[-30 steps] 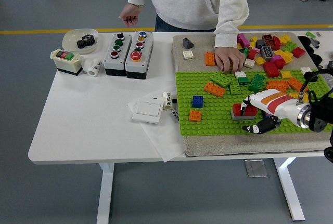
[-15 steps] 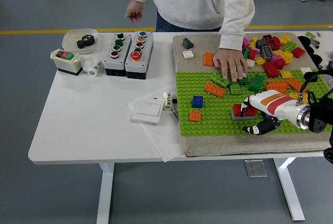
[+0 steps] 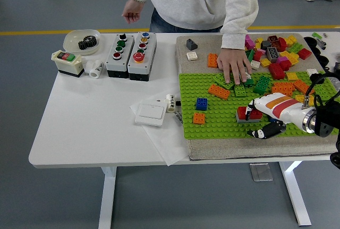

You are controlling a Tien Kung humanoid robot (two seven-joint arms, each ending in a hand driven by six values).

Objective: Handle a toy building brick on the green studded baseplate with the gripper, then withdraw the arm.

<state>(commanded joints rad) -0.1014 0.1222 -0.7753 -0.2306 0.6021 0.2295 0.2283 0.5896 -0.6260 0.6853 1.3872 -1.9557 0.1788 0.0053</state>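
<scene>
Red brick (image 3: 248, 113) touching right-hand fingers (image 3: 249, 105) on baseplate (image 3: 212, 120)

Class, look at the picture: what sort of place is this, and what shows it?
Probably a robotics lab or test hall: a robot hand works on a green baseplate, push-button control boxes sit nearby, and a yellow floor line marks grey flooring.

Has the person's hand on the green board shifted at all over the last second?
Yes. The person's hand slid slightly toward the robot, from the mat's bare strip onto the green baseplate's far edge, over the green bricks.

White table (image 3: 79, 123): mat (image 3: 249, 149), button boxes (image 3: 130, 53), paper (image 3: 162, 138).
</scene>
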